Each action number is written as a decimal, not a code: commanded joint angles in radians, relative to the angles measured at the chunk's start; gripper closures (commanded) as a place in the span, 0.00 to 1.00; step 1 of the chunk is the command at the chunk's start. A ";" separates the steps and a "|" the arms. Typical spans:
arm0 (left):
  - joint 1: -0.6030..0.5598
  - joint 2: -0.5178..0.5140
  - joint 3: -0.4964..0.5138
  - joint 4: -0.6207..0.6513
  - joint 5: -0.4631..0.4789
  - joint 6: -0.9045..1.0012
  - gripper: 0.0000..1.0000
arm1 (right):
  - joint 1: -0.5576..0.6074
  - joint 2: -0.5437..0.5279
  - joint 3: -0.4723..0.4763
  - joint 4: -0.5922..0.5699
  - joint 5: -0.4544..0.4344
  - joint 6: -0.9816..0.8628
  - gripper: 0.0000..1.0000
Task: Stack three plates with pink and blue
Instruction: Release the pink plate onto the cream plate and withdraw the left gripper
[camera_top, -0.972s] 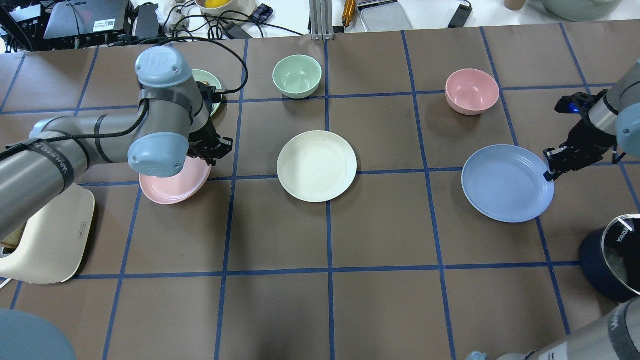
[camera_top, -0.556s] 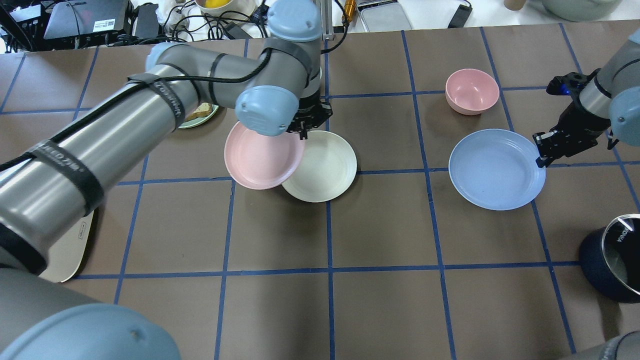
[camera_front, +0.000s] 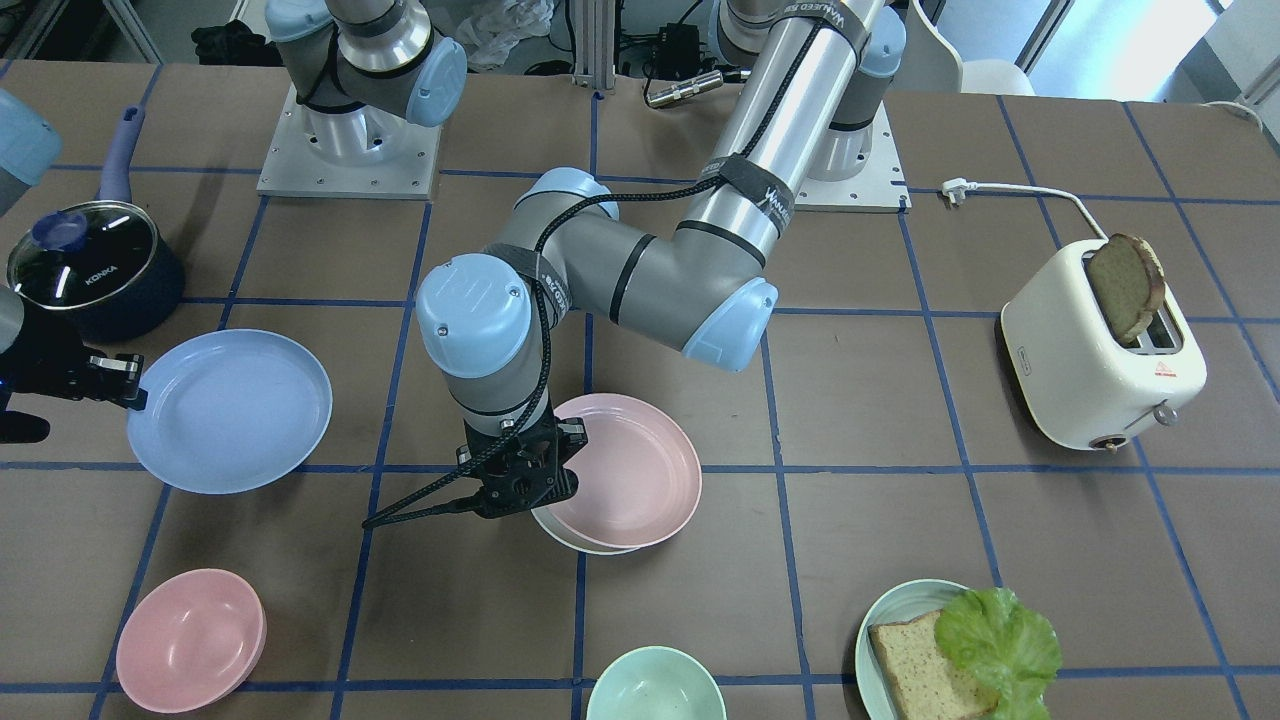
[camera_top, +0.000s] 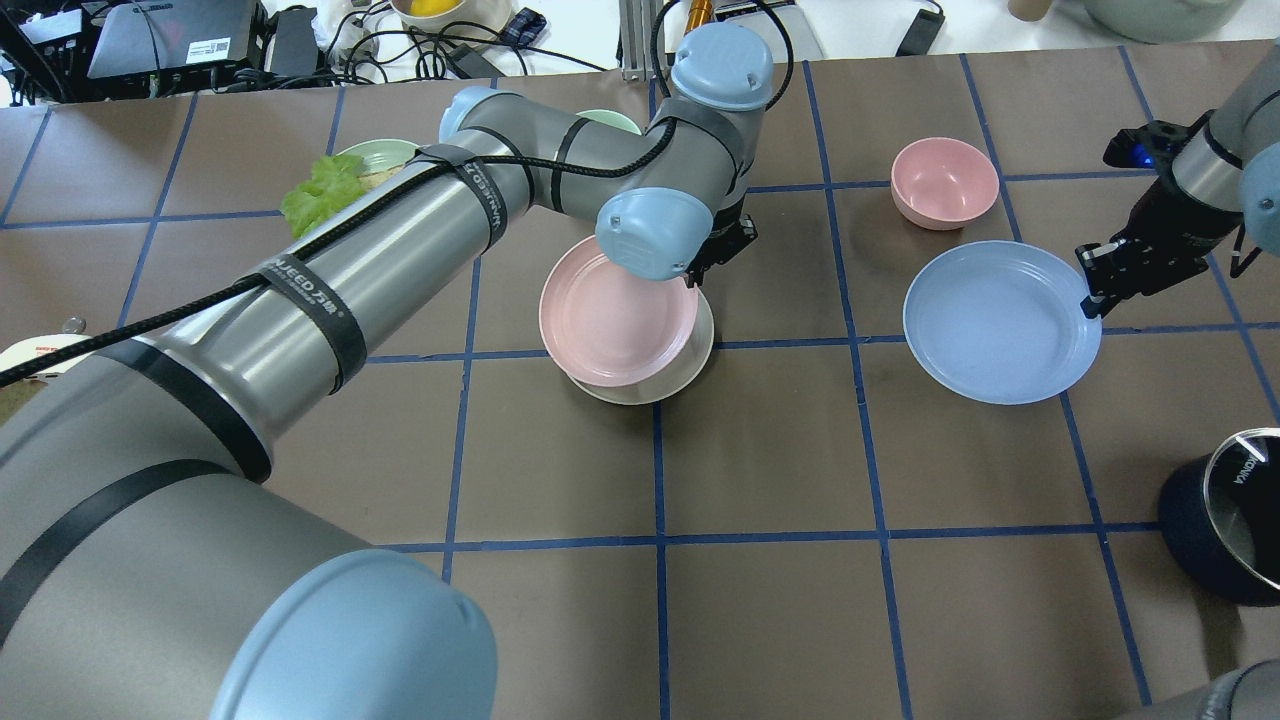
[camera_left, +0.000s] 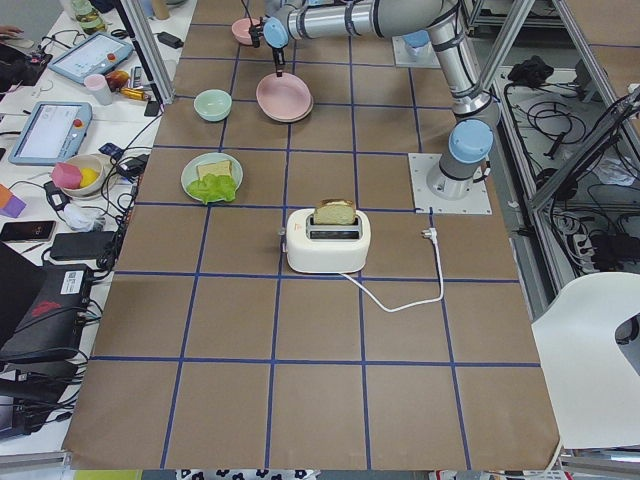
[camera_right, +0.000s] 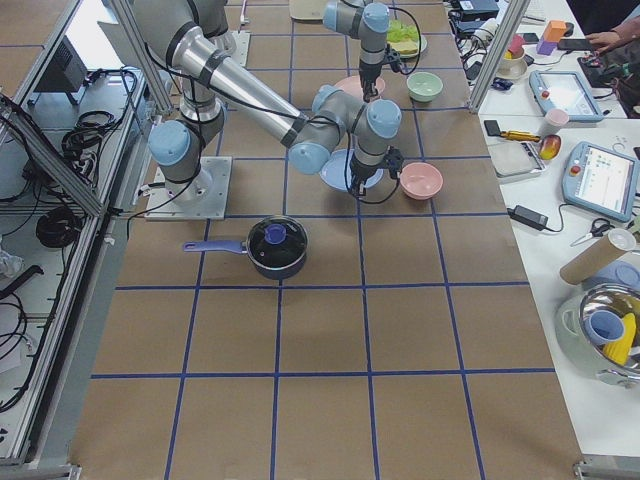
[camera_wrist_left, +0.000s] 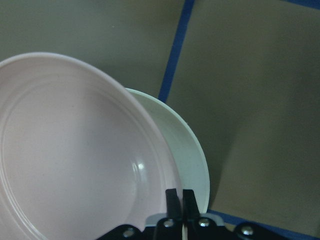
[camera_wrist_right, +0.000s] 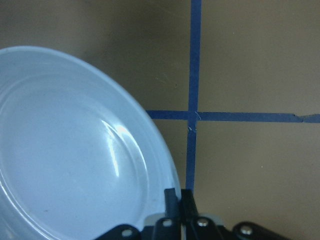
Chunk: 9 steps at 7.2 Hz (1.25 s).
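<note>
Left gripper (camera_wrist_left: 180, 199): clamped on the rim of the pink plate (camera_top: 615, 320).
Pink plate: centre of overhead frame, tilted, overlapping the cream plate (camera_top: 690, 365), offset toward upper left; contact between the two not determinable.
Cream plate: flat on table (camera_top: 780, 450), only lower-right crescent showing.
Right gripper (camera_wrist_right: 178, 197): pinched on right rim of the blue plate (camera_top: 1000, 320).
Blue plate: right of overhead frame, well apart from the other two.
</note>
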<state>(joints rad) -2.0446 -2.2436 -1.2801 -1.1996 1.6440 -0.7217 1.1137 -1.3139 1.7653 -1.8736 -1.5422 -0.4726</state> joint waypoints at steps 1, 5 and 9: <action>0.001 0.010 -0.007 0.002 -0.003 0.043 0.00 | 0.000 0.004 -0.004 0.001 -0.009 -0.001 1.00; 0.235 0.209 -0.001 -0.244 -0.001 0.463 0.00 | -0.002 -0.005 -0.010 0.004 -0.013 -0.001 1.00; 0.355 0.483 -0.282 -0.273 -0.007 0.571 0.00 | 0.049 -0.004 -0.035 0.016 -0.002 0.047 1.00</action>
<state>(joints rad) -1.7238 -1.8615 -1.4282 -1.4952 1.6383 -0.2031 1.1305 -1.3160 1.7279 -1.8588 -1.5488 -0.4611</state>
